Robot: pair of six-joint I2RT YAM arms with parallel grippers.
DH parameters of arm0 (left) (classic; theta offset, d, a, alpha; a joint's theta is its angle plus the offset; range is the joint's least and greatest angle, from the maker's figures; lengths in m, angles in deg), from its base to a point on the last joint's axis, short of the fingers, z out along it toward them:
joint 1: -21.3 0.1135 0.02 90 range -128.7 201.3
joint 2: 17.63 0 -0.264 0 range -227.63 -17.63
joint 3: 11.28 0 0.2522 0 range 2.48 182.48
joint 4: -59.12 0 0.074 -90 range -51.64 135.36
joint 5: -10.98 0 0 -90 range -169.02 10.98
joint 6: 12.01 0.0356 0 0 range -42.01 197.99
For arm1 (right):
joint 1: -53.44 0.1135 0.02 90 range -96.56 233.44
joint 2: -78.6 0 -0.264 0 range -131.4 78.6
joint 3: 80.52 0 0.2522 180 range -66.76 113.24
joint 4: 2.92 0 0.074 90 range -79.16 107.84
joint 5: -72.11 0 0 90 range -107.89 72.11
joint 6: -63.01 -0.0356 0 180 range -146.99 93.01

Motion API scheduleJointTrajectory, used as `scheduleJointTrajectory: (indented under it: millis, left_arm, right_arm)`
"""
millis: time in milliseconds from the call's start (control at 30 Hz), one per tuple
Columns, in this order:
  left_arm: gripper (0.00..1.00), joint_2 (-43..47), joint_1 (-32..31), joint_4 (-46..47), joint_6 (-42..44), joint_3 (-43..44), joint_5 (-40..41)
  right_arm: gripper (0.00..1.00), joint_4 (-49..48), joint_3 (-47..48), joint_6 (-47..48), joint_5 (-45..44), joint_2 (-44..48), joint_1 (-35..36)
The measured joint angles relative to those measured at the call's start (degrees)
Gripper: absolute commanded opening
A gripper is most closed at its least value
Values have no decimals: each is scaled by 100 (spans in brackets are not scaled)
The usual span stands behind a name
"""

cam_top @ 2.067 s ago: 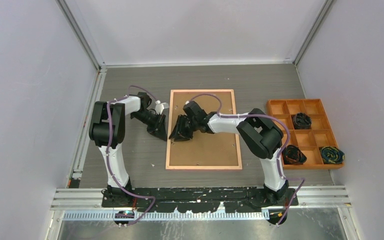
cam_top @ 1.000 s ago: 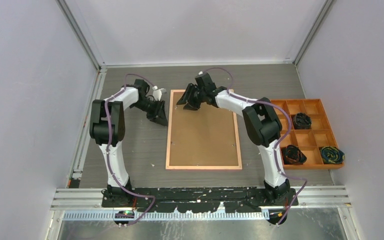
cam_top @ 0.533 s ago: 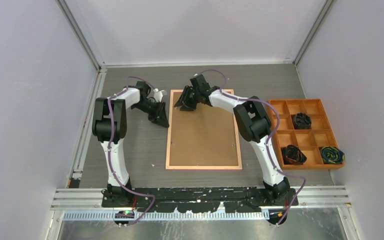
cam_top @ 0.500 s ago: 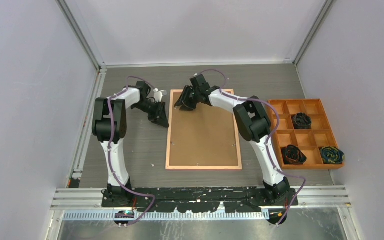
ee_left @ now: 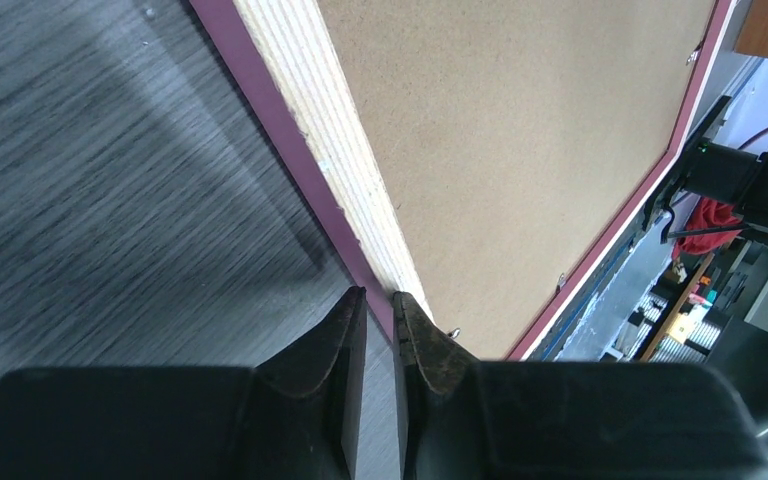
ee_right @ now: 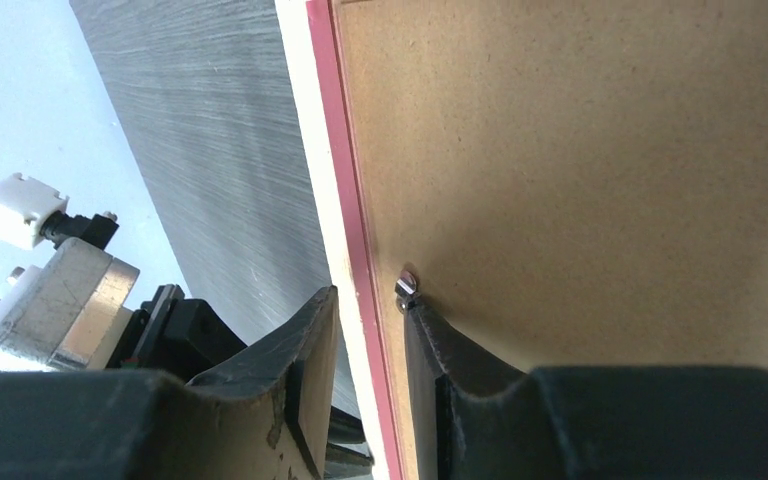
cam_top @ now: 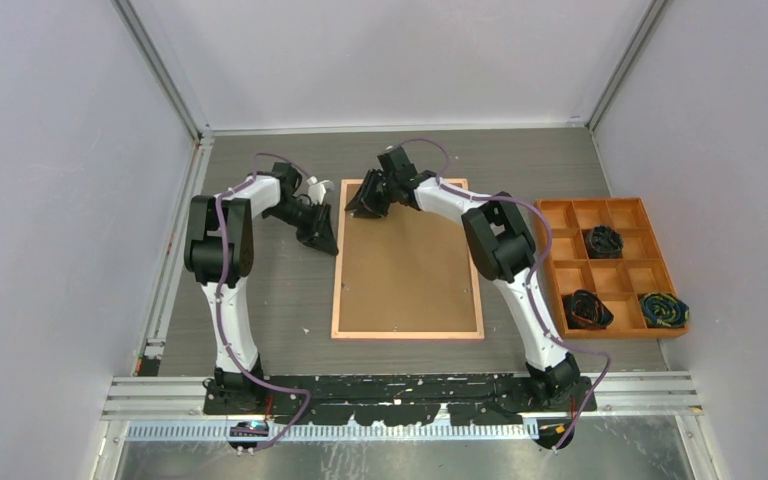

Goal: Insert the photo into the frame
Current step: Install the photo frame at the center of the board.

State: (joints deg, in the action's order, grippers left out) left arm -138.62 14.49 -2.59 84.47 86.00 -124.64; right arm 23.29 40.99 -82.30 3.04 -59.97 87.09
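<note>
One clip (ee_right: 407, 287) by right claw (ee_right: 370, 302): wrist view only.

Plain pale lilac-grey walls (cam_top: 50, 200) stand at left, right and top; the table (cam_top: 270, 290) is dark grey wood-grain, with aluminium rails (cam_top: 650, 392) along the bottom edge.

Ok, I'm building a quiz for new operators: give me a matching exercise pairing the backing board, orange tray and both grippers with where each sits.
1 backing board
2 orange tray
3 left gripper
4 right gripper

A at the frame's left edge
B on the table's right side
C at the frame's far left corner
D inside the frame

Pairs: 1-D, 2-B, 3-A, 4-C
</note>
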Motion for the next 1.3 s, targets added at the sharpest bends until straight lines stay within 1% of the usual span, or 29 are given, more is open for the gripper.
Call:
scheduleJointTrajectory:
  millis: [533,1033,1300]
  left_arm:
    - [16,0,-59,-4,90,2,-2]
    - [15,0,-59,-7,125,0,-4]
    - [15,0,-59,-7,131,0,-4]
  right_arm:
    - [30,13,455,-72,271,-328,-57]
    - [28,11,538,-26,492,-411,-83]
    - [27,68,824,68,697,-612,-70]
